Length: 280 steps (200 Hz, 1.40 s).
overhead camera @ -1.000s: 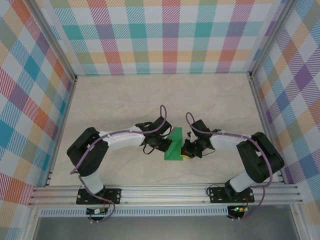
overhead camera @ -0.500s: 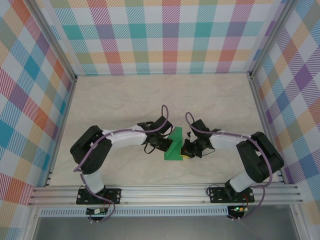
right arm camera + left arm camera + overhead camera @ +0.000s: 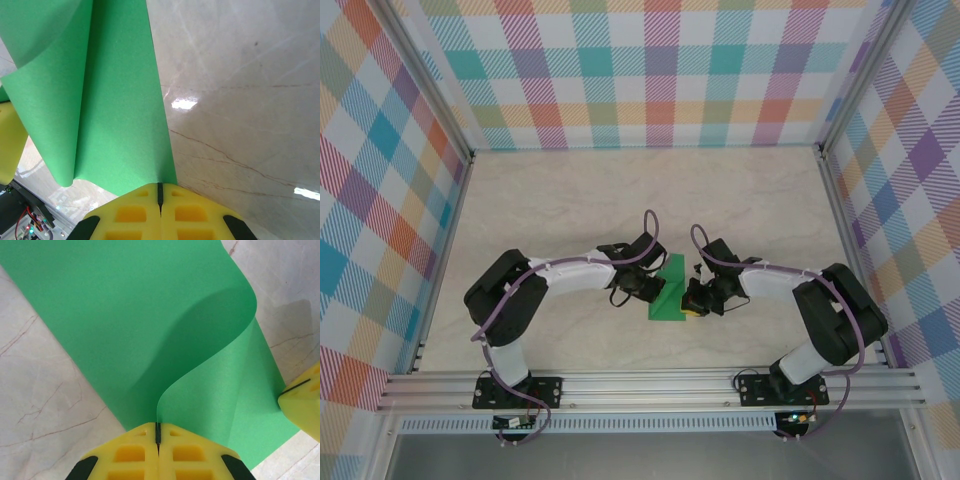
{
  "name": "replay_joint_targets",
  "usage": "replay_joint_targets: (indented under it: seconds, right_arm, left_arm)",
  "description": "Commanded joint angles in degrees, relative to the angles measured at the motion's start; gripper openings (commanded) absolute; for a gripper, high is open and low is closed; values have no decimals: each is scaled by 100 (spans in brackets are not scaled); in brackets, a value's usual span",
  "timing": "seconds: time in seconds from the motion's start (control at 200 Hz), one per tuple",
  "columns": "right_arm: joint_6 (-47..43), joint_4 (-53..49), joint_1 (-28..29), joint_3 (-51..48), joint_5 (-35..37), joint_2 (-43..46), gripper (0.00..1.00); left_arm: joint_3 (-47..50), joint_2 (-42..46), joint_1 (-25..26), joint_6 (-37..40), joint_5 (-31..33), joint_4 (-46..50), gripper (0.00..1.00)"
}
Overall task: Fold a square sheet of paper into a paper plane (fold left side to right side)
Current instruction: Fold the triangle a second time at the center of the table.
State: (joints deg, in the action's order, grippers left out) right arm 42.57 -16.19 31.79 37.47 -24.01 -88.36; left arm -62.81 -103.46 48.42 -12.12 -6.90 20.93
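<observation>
One marbled desk [image 3: 570,200] is seen, walled by checked panels [image 3: 660,60]. Two arms are bent inward over it, the left arm [image 3: 560,272] and the right arm [image 3: 790,282], and they are brought close together in the near half of the desk. One green sheet of paper [image 3: 668,300] is laid between them, folded into a narrow strip. Its long axis is run from the near edge toward the far wall, and its narrower end is pointed at the far wall. In the left wrist view one flap is seen curled up off the lower layer. Two pairs of yellow fingers [image 3: 135,452] are counted. The left gripper [image 3: 158,432] is pressed closed, with the curled flap's edge pinched in its seam. The right gripper [image 3: 160,192] is likewise closed tight, with the sheet's right edge caught at its seam.
</observation>
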Motion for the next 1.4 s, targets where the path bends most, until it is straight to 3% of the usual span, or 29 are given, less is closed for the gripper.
replay_joint_targets:
  seconds: [0.0, 1.395]
  right_arm:
    - [-117, -234, 38, 23, 162, -103, 3]
    - [-126, -251, 38, 42, 161, -112, 3]
  left_arm:
    - [-137, -69, -70, 76, 93, 66, 0]
    - [-204, -235, -89, 122, 237, 95, 0]
